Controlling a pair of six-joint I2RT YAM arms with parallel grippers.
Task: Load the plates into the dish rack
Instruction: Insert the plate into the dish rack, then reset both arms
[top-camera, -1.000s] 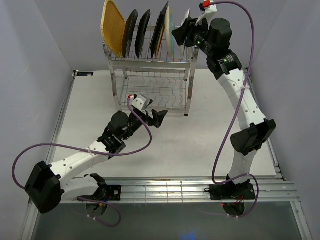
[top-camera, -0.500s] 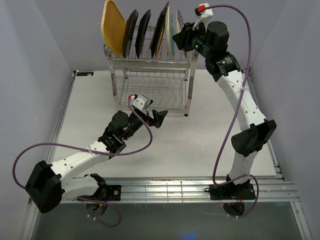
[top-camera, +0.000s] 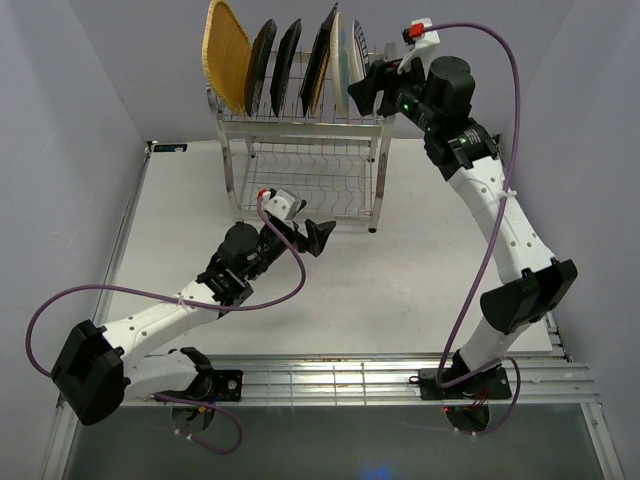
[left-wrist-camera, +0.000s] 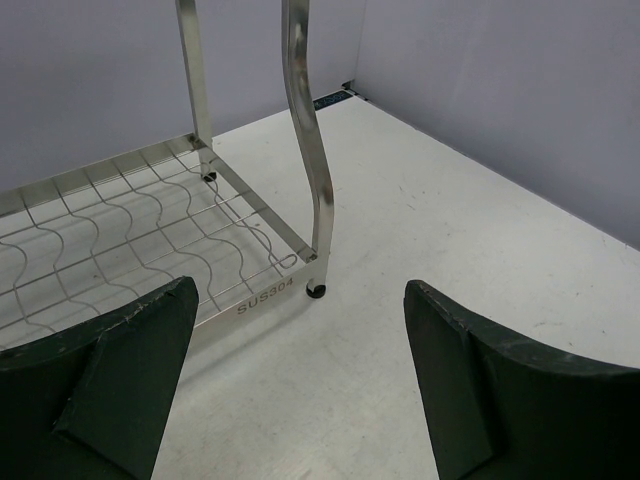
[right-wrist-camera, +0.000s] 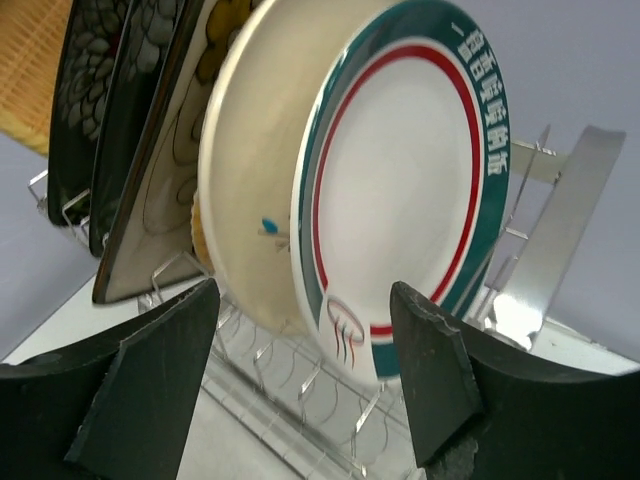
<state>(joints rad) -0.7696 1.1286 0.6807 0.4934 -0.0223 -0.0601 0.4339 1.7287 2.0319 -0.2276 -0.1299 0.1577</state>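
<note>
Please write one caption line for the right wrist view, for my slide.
Open right gripper facing the teal-rimmed plate, standing in the dish rack next to a cream plate.

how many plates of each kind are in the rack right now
woven tan plates: 2
black flowered square plates: 2
cream flowered square plate: 1
round cream plate: 1
round white plate with teal rim: 1
total: 7, all standing on the rack top shelf

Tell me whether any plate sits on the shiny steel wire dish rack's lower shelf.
No, the lower shelf shows only bare wavy wires; the plates stand in the upper tier.
</note>
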